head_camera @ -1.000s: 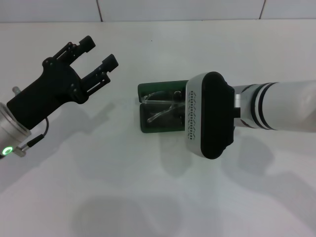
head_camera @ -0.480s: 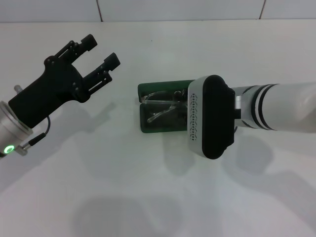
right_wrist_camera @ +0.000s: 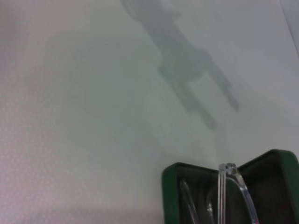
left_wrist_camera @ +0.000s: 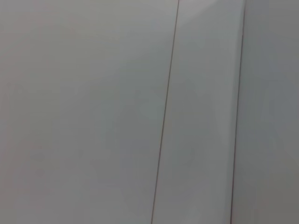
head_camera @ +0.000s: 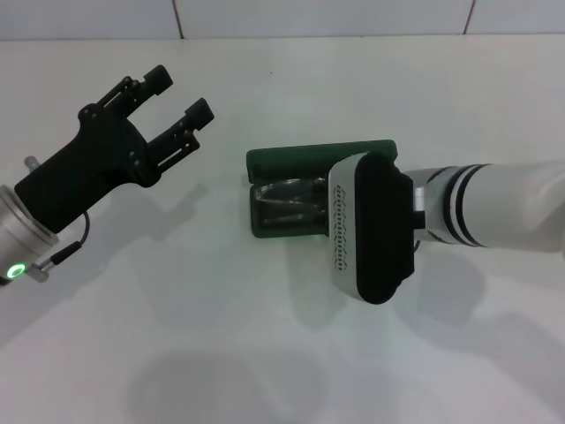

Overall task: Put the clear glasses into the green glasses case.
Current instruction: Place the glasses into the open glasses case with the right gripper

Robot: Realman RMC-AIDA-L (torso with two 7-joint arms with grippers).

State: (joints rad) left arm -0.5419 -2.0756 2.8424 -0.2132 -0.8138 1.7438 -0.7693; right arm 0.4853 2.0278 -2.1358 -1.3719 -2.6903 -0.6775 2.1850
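The green glasses case lies open at the middle of the white table, its lid folded back on the far side. The clear glasses rest inside its tray. My right arm's wrist housing hangs over the case's right end and hides the right gripper beneath it. The right wrist view shows the case's corner with the clear glasses inside. My left gripper hovers open and empty to the left of the case, well apart from it.
The white table spreads bare around the case. A tiled wall runs along the back. The left wrist view shows only pale panels with thin seams.
My right wrist has shifted toward the near side, uncovering more of the lid's right end. The glasses now lie lower and flatter in the tray. The left arm has hardly moved.
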